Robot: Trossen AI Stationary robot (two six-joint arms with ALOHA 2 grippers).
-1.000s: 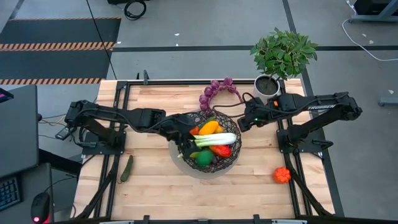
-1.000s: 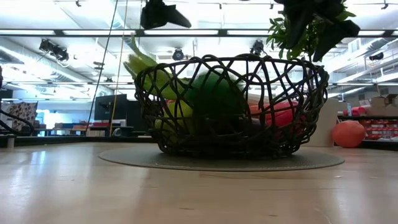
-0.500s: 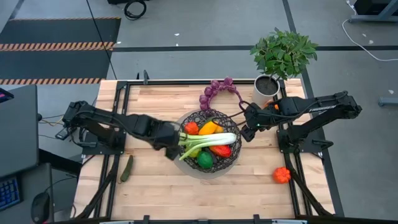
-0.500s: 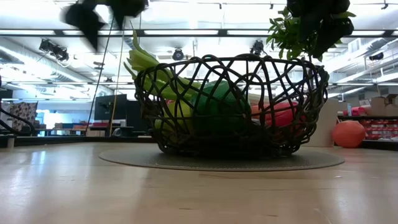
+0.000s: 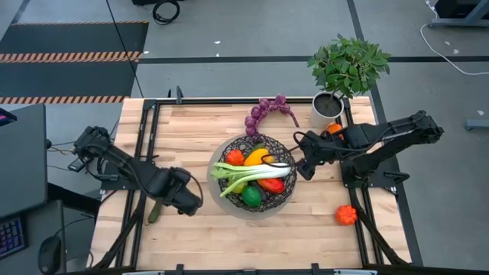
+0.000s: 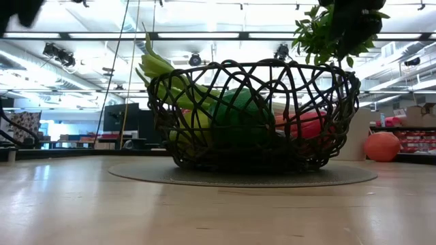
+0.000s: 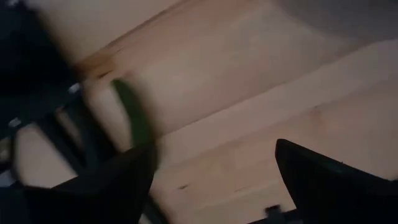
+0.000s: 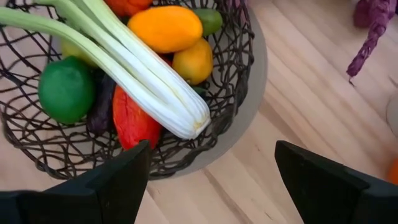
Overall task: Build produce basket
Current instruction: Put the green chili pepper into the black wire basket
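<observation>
From table height the basket (image 6: 253,116) hides most of what lies in it: only green leek leaves (image 6: 155,68), a yellow pepper, a green pepper (image 6: 235,109) and a red pepper (image 6: 310,124) show through the mesh. Seen from above, the basket (image 5: 229,187) sits mid-table, with the leek (image 5: 256,171) laid across a red pepper (image 5: 273,184) and a yellow one. The left wrist view is blurred; the cucumber (image 7: 134,118) shows as a green streak.

The left gripper (image 5: 189,203) hangs to the left of the basket, jaws wide and empty, just beside the cucumber (image 5: 155,208) on the table. The right gripper (image 5: 304,166) hovers at the basket's right rim, jaws wide, holding nothing.

Behind the basket lies the string of purple onions; beside it, farther right, stands a potted plant (image 5: 345,69). An orange-red pepper (image 5: 346,215) sits well right of the basket, toward the front. A small orange piece (image 5: 334,128) near the pot is half hidden by the right arm.
</observation>
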